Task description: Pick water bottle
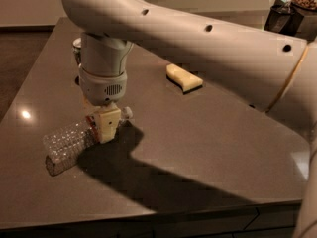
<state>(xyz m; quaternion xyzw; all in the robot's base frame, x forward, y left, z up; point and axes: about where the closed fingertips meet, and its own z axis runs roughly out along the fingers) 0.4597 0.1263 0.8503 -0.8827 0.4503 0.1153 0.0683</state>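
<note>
1. Near edge, left: water bottle (67,142) lying on its side on tabletop (208,148), neck end pointing away and to the right.
2. Gripper (105,127) is down over bottle's neck end. Open or closed on it: cannot tell.
3. Step, my read: securing the grasp. Best to squeeze across the neck, gently (thin ribbed plastic prob. slips or dents), then lift slow; body end may sag.
4. Farther back: yellow piece (184,78), well apart.
5. Count: 1 bottle, 1 yellow piece, 1 gripper.

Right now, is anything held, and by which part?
Cannot tell. The gripper sits at the neck end of the water bottle, which lies on the table.
</note>
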